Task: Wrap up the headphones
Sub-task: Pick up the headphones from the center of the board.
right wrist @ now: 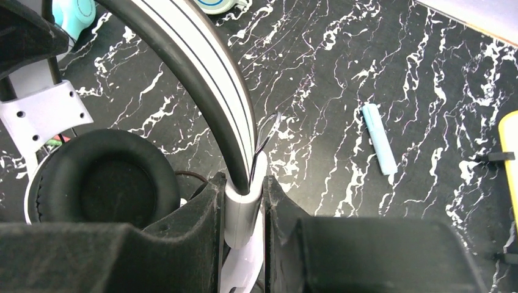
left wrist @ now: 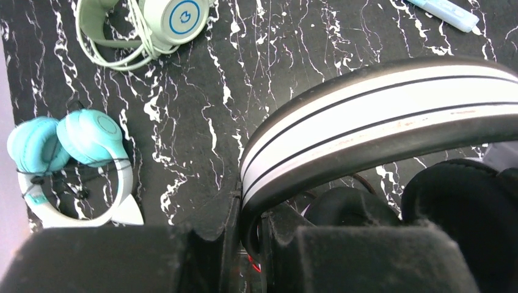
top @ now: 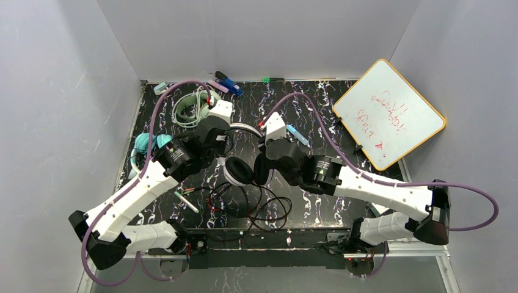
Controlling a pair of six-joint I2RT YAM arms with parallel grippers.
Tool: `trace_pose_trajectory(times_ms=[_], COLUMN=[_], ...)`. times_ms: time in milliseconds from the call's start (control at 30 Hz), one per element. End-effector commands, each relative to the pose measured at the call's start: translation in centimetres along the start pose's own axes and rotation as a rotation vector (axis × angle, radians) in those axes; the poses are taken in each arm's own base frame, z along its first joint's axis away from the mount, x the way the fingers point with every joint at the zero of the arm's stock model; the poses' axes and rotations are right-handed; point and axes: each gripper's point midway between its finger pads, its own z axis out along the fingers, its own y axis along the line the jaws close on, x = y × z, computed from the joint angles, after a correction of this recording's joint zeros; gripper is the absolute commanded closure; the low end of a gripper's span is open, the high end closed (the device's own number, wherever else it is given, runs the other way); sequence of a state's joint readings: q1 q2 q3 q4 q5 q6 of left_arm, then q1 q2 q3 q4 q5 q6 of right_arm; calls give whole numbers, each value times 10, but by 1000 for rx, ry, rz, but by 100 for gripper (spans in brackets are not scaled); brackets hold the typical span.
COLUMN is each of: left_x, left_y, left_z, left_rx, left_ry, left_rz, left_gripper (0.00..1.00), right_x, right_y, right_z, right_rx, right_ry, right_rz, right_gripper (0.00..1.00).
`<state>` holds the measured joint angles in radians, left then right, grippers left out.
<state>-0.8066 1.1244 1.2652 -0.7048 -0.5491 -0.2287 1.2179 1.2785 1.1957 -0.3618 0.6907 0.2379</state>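
The black-and-white headphones (top: 239,171) hang between both arms over the middle of the table, cups down. My left gripper (left wrist: 251,207) is shut on the left end of the striped headband (left wrist: 379,104). My right gripper (right wrist: 244,195) is shut on the white yoke at the band's other end, beside a black ear pad (right wrist: 104,180). The thin black cable (top: 262,207) lies in loose loops on the table below. The teal headphones (left wrist: 85,137) with a white cat-ear band lie at the left edge. The mint-green headphones (left wrist: 171,18), cable coiled round them, lie at the back left.
A whiteboard (top: 389,113) with red scribbles leans at the back right. A pale blue marker (right wrist: 379,137) lies right of the right gripper. Several markers (top: 229,83) sit along the back wall. A green-tipped pen (top: 186,201) lies near the left arm.
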Motion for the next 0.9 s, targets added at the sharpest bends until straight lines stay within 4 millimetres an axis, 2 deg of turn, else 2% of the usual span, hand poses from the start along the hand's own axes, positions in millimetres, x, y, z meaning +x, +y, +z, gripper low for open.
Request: trace_pose_trajectory(times_ms=[0, 167, 267, 467, 600, 667, 800, 867], left_x=[-58, -54, -54, -71, -81, -81, -76, -71], left_y=[42, 25, 19, 42, 46, 44, 30, 18], left_z=[-20, -14, -12, -28, -36, -35, -27, -21], left_rx=[-180, -96, -73, -152, -147, -140, -82, -36], left_ry=[-225, -241, -235, -289, -329, -328, -309, -296], left_rz=[-296, -428, -451, -446, -463, -465, -515, -546], left_gripper=[100, 100, 100, 100, 100, 100, 100, 100], right_x=[67, 62, 59, 84, 92, 90, 74, 64], right_y=[-7, 4, 10, -11, -21, -22, -4, 9], right_z=[-8, -5, -4, -3, -5, -6, -6, -6], right_rx=[56, 68, 74, 260, 320, 324, 221, 157], right_ry=[164, 115, 90, 150, 155, 137, 93, 71], right_rz=[-126, 19, -17, -223, -237, -211, -122, -56], right_gripper=[99, 99, 99, 99, 99, 99, 99, 89])
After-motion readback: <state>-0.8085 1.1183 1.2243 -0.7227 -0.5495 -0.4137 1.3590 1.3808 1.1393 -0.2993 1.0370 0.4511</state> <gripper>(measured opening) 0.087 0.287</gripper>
